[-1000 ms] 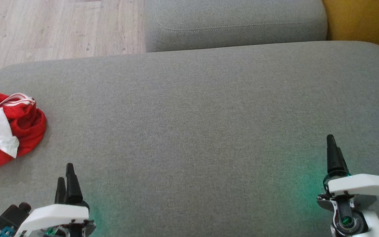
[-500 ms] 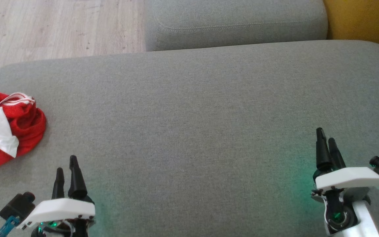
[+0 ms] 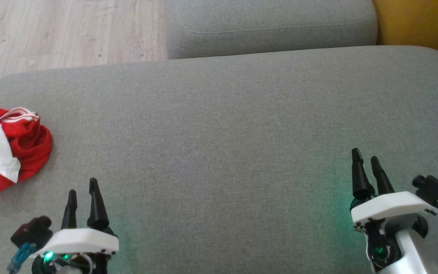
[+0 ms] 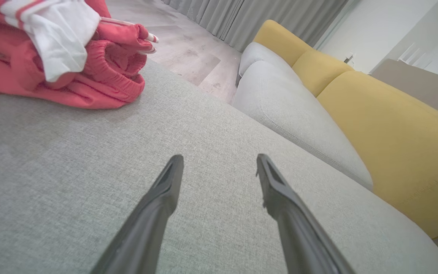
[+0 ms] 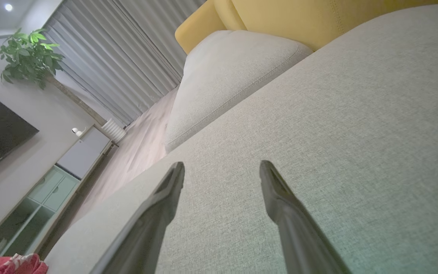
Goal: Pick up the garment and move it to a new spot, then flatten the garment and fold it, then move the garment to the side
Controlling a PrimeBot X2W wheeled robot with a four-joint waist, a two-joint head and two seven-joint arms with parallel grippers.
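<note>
**Q:** How do the jaws stand?

**A:** Apart on both arms. The jaws of the left gripper (image 3: 83,187), lower left of the head view, and of the right gripper (image 3: 364,154), lower right, are spread with nothing between them. Their dark fingers point up the frame over the grey sofa seat (image 3: 222,125).

**Q:** And the garment?

**A:** A crumpled red garment (image 3: 11,152) with white stripes and a white panel lies bunched on the seat at the left edge of the frame. It is up and to the left of the left gripper and apart from it. The left wrist view has it at upper left, with an elastic waistband showing. The right wrist view catches a scrap of it in the bottom left corner.

**Q:** What surrounds them?

**A:** A second grey cushion (image 3: 272,26) sits at top centre, with a yellow backrest (image 3: 420,23) at upper right and pale wood floor (image 3: 51,34) at upper left. The right wrist view takes in grey curtains (image 5: 120,64) and a potted plant (image 5: 29,57) at upper left.
</note>
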